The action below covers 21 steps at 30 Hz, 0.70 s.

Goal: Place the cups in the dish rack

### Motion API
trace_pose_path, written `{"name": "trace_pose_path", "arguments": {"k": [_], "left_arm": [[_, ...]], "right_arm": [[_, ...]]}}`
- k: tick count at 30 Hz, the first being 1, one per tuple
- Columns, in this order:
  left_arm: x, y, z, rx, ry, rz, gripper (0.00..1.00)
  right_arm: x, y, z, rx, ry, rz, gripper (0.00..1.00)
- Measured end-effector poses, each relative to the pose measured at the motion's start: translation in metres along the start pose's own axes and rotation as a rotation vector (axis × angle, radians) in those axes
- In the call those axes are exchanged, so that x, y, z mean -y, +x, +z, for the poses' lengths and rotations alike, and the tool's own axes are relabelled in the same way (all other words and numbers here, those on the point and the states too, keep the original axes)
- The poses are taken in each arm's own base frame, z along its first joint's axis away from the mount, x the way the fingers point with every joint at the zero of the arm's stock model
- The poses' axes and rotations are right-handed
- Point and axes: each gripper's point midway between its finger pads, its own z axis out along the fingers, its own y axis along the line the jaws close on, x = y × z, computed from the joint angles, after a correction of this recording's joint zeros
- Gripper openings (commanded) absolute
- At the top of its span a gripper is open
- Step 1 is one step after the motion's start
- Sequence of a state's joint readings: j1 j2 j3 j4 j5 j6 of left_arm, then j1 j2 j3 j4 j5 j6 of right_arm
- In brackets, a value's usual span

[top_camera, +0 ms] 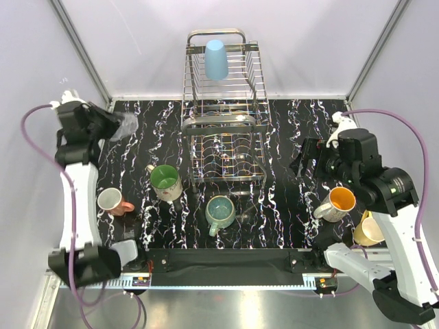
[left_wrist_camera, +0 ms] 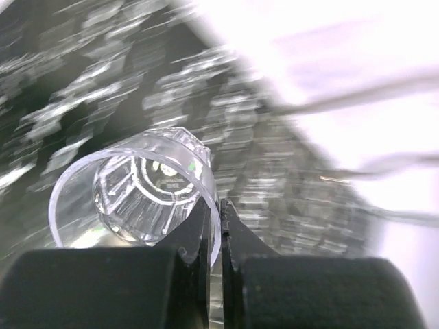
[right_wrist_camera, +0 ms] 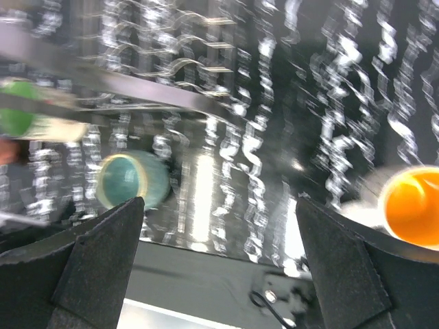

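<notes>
The left gripper (left_wrist_camera: 217,223) pinches the clear glass (left_wrist_camera: 130,188) by its rim; the right gripper (right_wrist_camera: 219,257) hangs wide open over the bench (right_wrist_camera: 274,123).

Top view is looking crisp and evenly lit, white walls (top_camera: 137,48) glowing bright. Both wrist views are smearing with motion blur, the tabletop (right_wrist_camera: 274,137) veins streaking. Glare is blowing out the left wrist view's upper right, and the clear glass (left_wrist_camera: 137,185) is sparkling.

The table (top_camera: 288,130) is showing black with white marbling. The rack (top_camera: 223,137) is gleaming chrome. The tumbler (top_camera: 215,59) is showing light blue, the glass (left_wrist_camera: 137,192) clear. The cream mug (top_camera: 164,181) is showing green inside, the white mug (top_camera: 338,203) orange inside; the teal mug (top_camera: 221,211), pink mug (top_camera: 113,201) and yellow mug (top_camera: 369,230) are looking plain
</notes>
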<state>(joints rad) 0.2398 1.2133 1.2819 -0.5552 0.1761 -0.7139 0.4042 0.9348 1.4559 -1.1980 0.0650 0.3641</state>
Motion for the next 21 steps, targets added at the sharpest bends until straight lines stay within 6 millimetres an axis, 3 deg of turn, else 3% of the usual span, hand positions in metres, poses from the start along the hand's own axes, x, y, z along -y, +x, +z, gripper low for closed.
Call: {"name": "trace_pose_path", "arguments": {"k": [4, 6, 8, 16, 21], "left_arm": [[0.092, -0.025, -0.07, 0.107, 0.416, 0.007, 0.0], [0.129, -0.03, -0.103, 0.124, 0.612, 0.013, 0.0], [0.153, -0.033, -0.127, 0.127, 0.751, 0.019, 0.0], [0.229, -0.021, -0.225, 0.085, 1.232, 0.01, 0.0], [0.248, 0.005, -0.284, 0.049, 1.444, -0.09, 0.0]], "right_arm": [[-0.027, -0.018, -0.014, 0.08, -0.15, -0.001, 1.0], [-0.042, -0.029, -0.027, 0.139, -0.241, -0.004, 1.0], [-0.056, -0.039, -0.04, 0.194, -0.323, -0.007, 1.0], [-0.124, -0.092, -0.101, 0.451, -0.728, -0.014, 1.0], [-0.159, -0.126, -0.118, 0.539, -0.932, 0.028, 1.0]]}}
